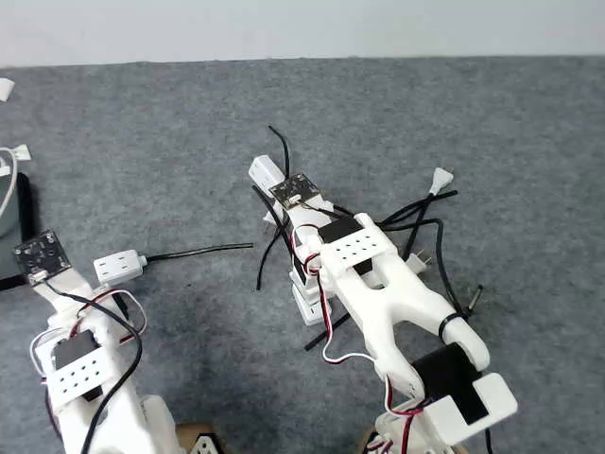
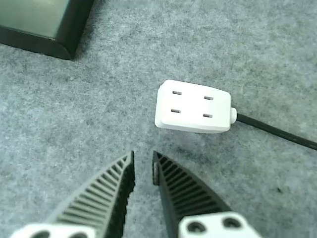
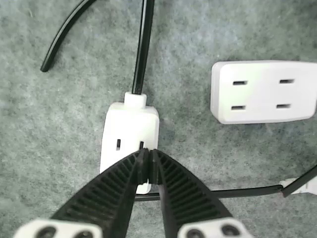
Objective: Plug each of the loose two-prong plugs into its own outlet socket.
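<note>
Above white socket point(image 3: 117, 124): right claw point(image 3: 148, 164) closed, empty | left claw point(image 2: 142, 166) narrowly parted, empty, near four-slot socket point(image 2: 193, 107)

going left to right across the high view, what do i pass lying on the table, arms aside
dark box → white outlet block → its black cord → second white outlet block → white two-prong plug

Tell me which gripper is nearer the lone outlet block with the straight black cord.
Left. The left gripper sits just short of the outlet block, not touching it. The right gripper is farther off, over another outlet among the tangled cords.
</note>
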